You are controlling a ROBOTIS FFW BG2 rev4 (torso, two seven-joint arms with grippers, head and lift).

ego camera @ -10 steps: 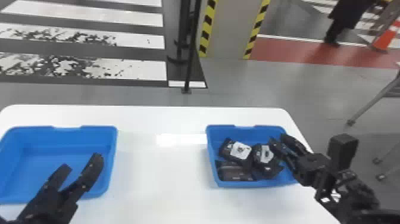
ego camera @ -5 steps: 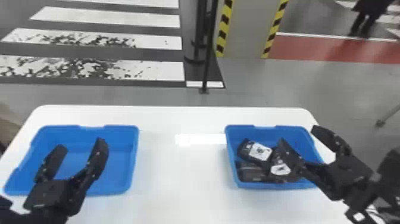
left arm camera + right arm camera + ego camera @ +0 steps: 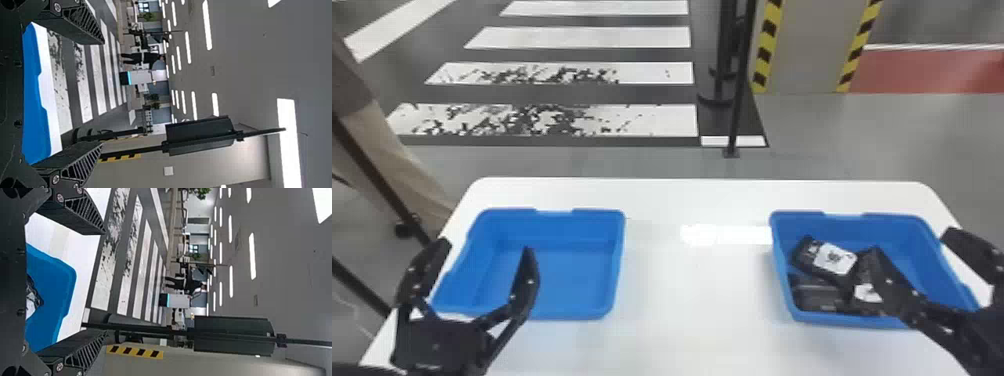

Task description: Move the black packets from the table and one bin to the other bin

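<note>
Surface: white table [image 3: 692,280]
Room: crosswalk [image 3: 582,37] beyond table
Black packets [image 3: 814,262]: table's right blue bin [image 3: 897,232], partly behind your right gripper [image 3: 912,241]
Fingers: spread, empty, your left gripper's [image 3: 486,246] too

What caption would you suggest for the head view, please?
Left gripper open at left blue bin, right gripper open at right blue bin holding black packets.

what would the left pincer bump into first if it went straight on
Probably nothing close: the left pincer points forward over the left blue bin, with the crosswalk between its fingertips. Whether it would clear the far rim is hard to judge.
</note>
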